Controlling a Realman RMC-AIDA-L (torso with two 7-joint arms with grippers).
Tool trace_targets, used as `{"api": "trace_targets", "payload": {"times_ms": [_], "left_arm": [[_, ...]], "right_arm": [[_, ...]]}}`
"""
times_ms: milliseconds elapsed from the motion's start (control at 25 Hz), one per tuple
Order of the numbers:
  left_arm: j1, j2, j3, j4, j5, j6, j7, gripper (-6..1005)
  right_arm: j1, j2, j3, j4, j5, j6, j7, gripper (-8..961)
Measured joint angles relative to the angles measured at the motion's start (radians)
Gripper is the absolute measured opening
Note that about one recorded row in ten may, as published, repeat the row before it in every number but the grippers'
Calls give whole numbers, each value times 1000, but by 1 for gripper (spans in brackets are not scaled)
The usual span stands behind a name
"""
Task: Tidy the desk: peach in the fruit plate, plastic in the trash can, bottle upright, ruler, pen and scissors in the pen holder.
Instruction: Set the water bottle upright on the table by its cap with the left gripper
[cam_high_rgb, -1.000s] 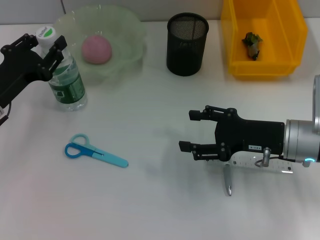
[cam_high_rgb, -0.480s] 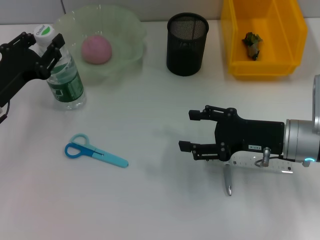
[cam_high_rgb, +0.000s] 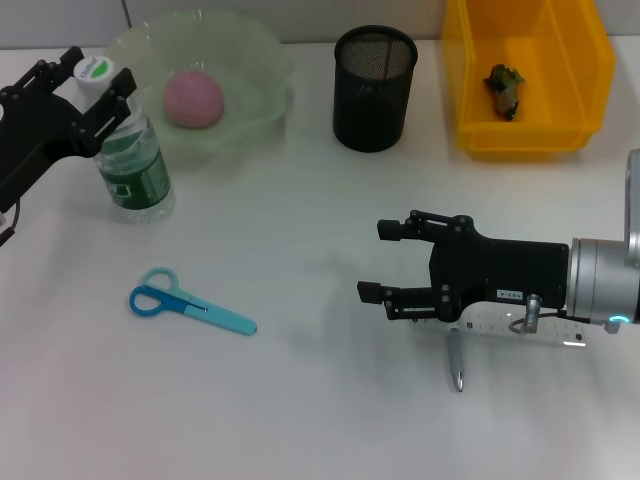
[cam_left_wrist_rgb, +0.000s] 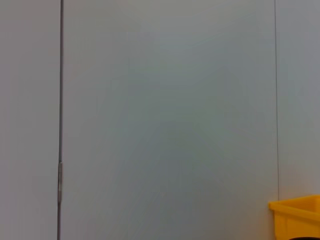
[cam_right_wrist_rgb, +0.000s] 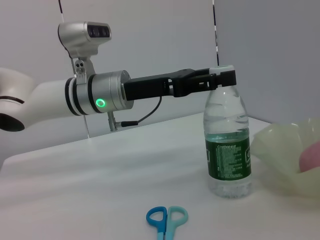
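Clear bottle (cam_high_rgb: 133, 165) stands upright (left gripper (cam_high_rgb: 88, 77) at cap).

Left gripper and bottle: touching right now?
Cannot tell. In the head view the left gripper straddles the top of the bottle, with no plain gap or contact. In the right wrist view it overlaps the top.

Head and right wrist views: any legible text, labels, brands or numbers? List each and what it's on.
None can be read.
Green label on the clear plastic water bottle: white print, too small to read.
Its white cap: green logo, illegible.
Small white sticker on the right pincer body: illegible.
Clear ruler under it: fine markings, no readable numbers.
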Motion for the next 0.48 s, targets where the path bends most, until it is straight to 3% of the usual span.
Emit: {"api": "trace_targets", "payload": {"times_ms": [320, 480], "left_arm": [[2, 0, 2, 0, 0, 5, -5, 794], [4, 0, 3, 0, 0, 7, -7, 827]], "right_arm": [[0, 0, 0, 0, 0, 0, 0, 834], [0, 0, 0, 0, 0, 0, 0, 834]]}}
